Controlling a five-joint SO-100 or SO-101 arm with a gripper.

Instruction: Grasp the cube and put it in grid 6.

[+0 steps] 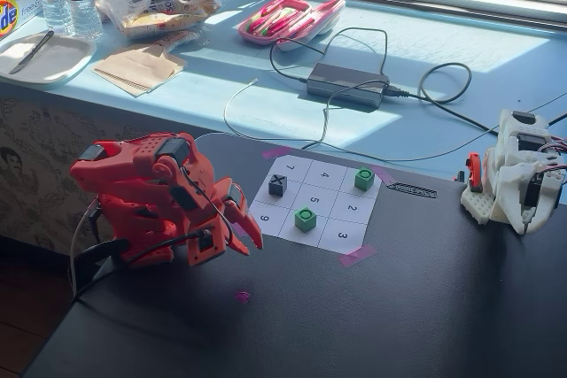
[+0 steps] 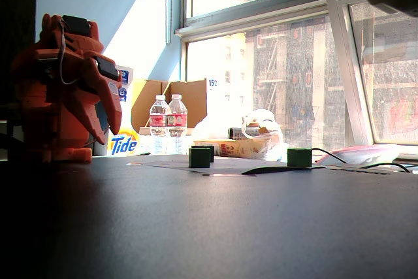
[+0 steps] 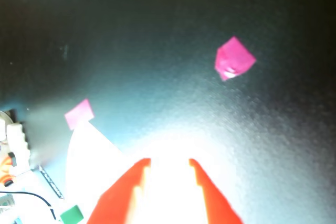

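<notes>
- Wrist view: red gripper (image 3: 169,167) entering from the bottom edge, two fingers spread apart with a glare-washed gap between them, nothing held.
- Beyond the fingertips, black tabletop (image 3: 157,35) with a pink tape scrap (image 3: 234,59) up right and another pink tape piece (image 3: 79,113) at the corner of the white paper sheet (image 3: 89,161).
- Seen from a fixed view: folded red arm (image 1: 151,196) at the left end of the table, gripper (image 1: 245,235) pointing down, just left of the sheet's near corner, clear of every cube.
- On the sheet (image 1: 345,235), green cube (image 1: 306,219) sitting on the cell between the 9 and the 3, well apart from the gripper.
- Second green cube (image 1: 364,179) at the sheet's far right corner; dark grey X cube (image 1: 277,185) beside the 7.
- Numeral 6 not readable on the sheet; most likely hidden under a cube, so the cell cannot be placed with certainty.
- Low fixed view: arm (image 2: 62,89) at left, two dark-looking cubes (image 2: 199,157) (image 2: 299,157) resting on the table.
- White arm (image 1: 518,174) parked at the right table edge.
</notes>
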